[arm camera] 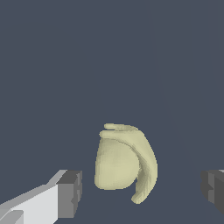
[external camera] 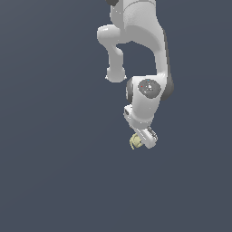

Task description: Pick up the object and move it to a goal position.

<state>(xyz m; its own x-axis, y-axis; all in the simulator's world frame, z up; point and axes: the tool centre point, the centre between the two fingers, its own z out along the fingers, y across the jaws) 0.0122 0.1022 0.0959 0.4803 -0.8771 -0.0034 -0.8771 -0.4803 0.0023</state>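
You have a plain, dark blue-grey ground filling both views, with no edges or markings on it. In the exterior view the white arm (external camera: 145, 54) reaches down from twelve o'clock, and the gripper (external camera: 144, 139) sits just below centre. The object (external camera: 135, 141), a small pale yellow-green curled lump, lies at the gripper's nine o'clock, right against its tip. In the wrist view your jaws stand released, wide apart, with the object (arm camera: 124, 164) between the dark fingertips (arm camera: 70, 193), touching neither.
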